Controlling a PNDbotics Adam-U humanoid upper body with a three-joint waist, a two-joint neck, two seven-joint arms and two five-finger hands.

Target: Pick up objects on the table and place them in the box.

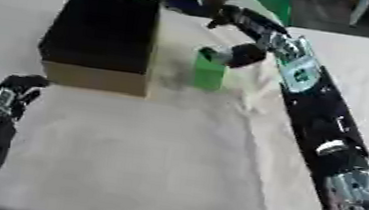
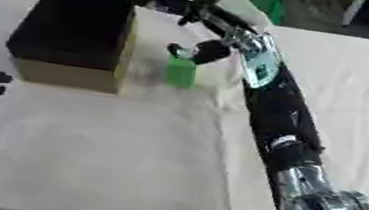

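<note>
Right robot hand (image 1: 245, 54) reached across from the right side, its thumb and fingers open near the top of the green block (image 1: 209, 73), not yet gripping it. The block stood upright on the surface (image 1: 154, 164), just right of the box (image 1: 100, 41) and apart from its wall. Gripping high would likely leave the base free, so the block could be lifted and carried over the box's rim without the fingers catching. The left robot hand (image 1: 15, 91) sat idle at the lower left, its dark fingers relaxed and holding nothing, well apart from the work.

The block looked like a smooth, rigid, box-shaped piece in bright green, taller than wide. The box was cardboard with tan outer walls, an open top and a dark inside; whether anything lay in it could not be told. A pale cloth with soft wrinkles covered the surface. The arm was black with silver joints.
</note>
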